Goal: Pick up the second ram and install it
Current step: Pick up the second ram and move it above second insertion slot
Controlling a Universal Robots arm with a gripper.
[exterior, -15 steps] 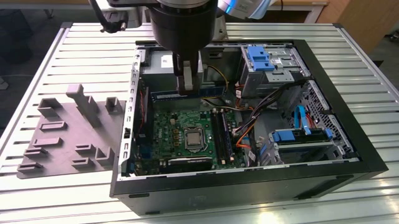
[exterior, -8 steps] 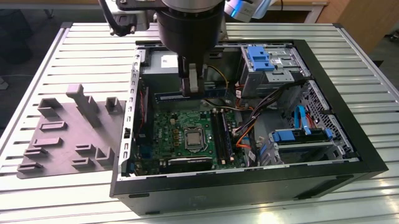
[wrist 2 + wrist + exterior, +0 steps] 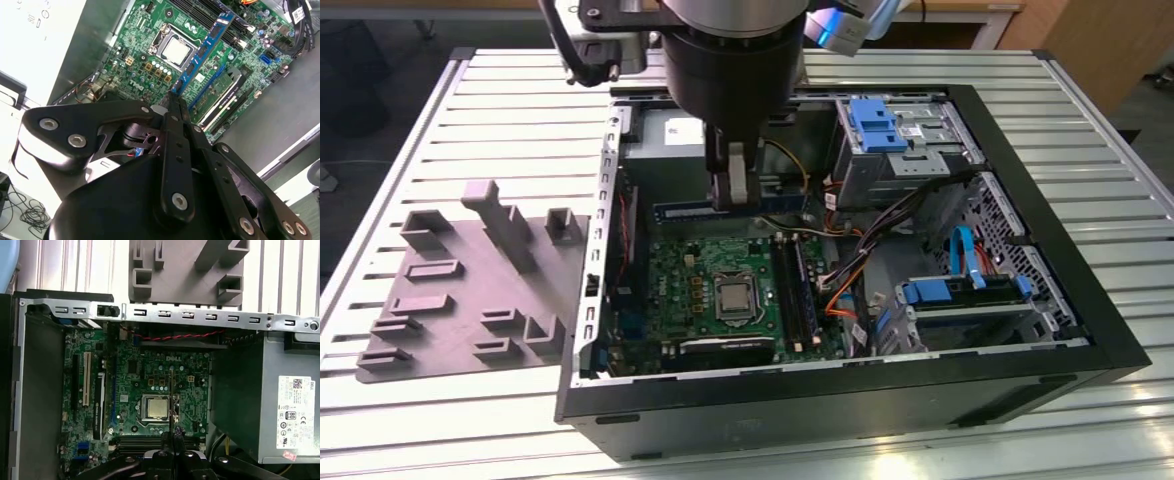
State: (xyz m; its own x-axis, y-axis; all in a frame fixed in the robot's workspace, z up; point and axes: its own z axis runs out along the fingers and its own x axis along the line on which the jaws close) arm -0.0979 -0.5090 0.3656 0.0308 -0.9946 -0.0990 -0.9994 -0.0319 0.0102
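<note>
Gripper [image 3: 731, 200] clamped shut on the second ram [image 3: 683, 209], a long narrow blue memory stick with dark chips, gripped near mid-length. The stick hangs level above the green motherboard [image 3: 700, 265] inside the open black computer case [image 3: 854, 400], not yet in a slot. In the second wrist view, a green graphics card [image 3: 217, 90] sits seated in a black slot alongside. Grey plastic fixture tray [image 3: 454, 290] lies on the slatted table, on the exterior view's left of the case.

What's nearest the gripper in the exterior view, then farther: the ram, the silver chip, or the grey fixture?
1. The second ram, held in the gripper.
2. The silver chip, on the motherboard.
3. The grey fixture, outside the case, exterior view's left.
</note>
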